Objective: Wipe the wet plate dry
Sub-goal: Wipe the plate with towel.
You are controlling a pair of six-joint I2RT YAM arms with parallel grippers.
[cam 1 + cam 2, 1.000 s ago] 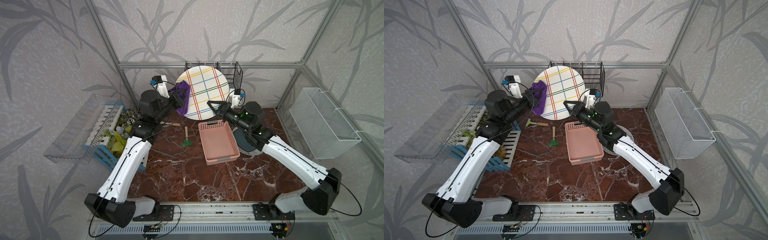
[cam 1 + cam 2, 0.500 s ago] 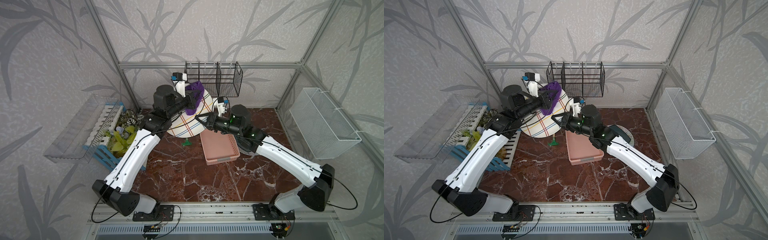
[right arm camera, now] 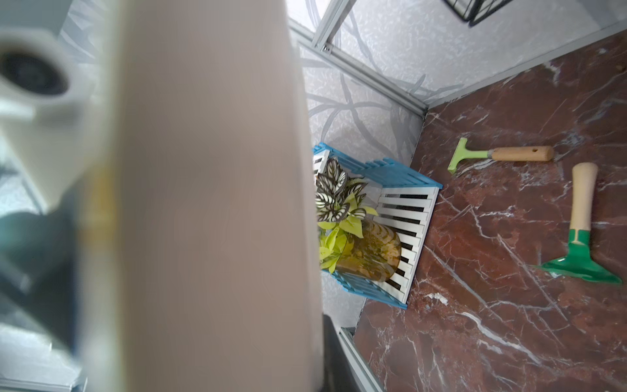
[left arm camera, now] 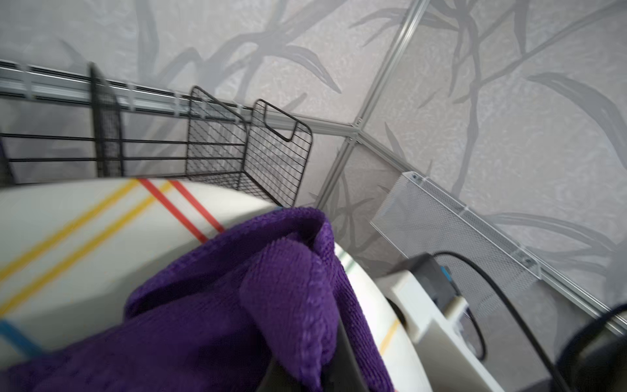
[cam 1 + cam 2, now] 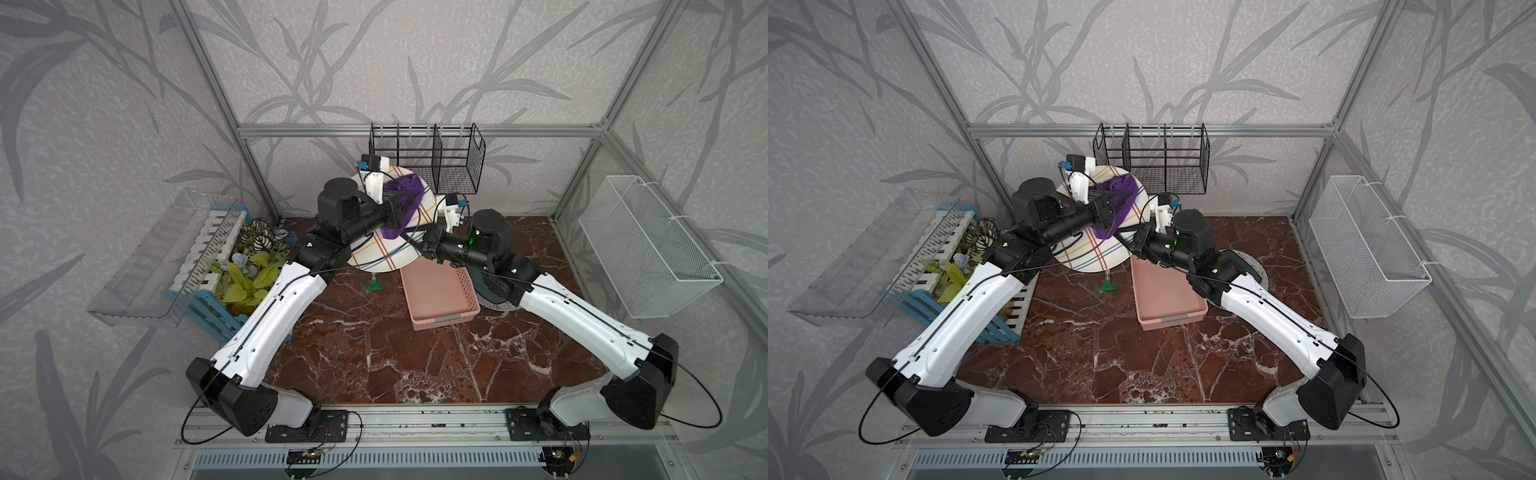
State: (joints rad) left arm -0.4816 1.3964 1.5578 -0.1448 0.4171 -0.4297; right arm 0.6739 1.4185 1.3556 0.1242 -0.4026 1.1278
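- A robot test cell: a bare aluminium frame [image 5: 311, 130] holds grey leaf-patterned wall panels [image 5: 415, 50].
- Two white-and-black robot arms [image 5: 270, 316] are bolted to a near metal rail [image 5: 415, 420] beside a red-brown marble-look surface [image 5: 374, 353].

Wire rack [image 5: 453, 178]: black — I see it on the rear rail [image 5: 291, 131];
Pink tray [image 5: 444, 320]: green rake [image 5: 374, 286] near;
Blue crate [image 5: 208, 305]: holds plants [image 5: 249, 274]

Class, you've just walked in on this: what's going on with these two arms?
The right gripper clamps the striped plate by its rim and holds it tilted above the table. The left gripper grips a purple cloth and holds it against the plate's face, near its upper edge. Wiping looks under way; whether the plate is dry yet cannot be told.
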